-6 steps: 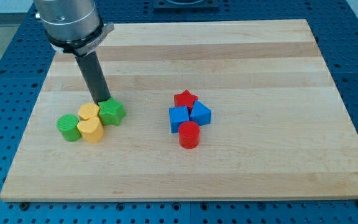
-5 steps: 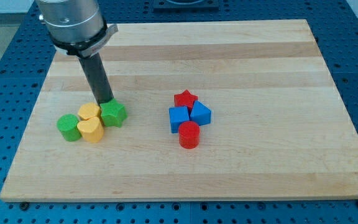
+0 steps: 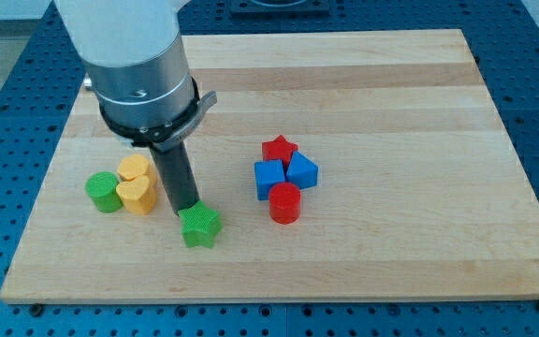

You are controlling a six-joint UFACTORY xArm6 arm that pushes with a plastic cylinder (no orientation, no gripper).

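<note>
My tip (image 3: 191, 208) rests against the top edge of the green star (image 3: 200, 227), which lies near the table's (image 3: 391, 253) bottom edge, right of the yellow blocks (image 3: 137, 185) and green cylinder (image 3: 103, 192), left of the red-and-blue cluster (image 3: 284, 176).

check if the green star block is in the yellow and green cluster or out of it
Out of it. The green star block sits alone toward the view's bottom, apart from the yellow heart block, with my tip at its upper edge.
</note>
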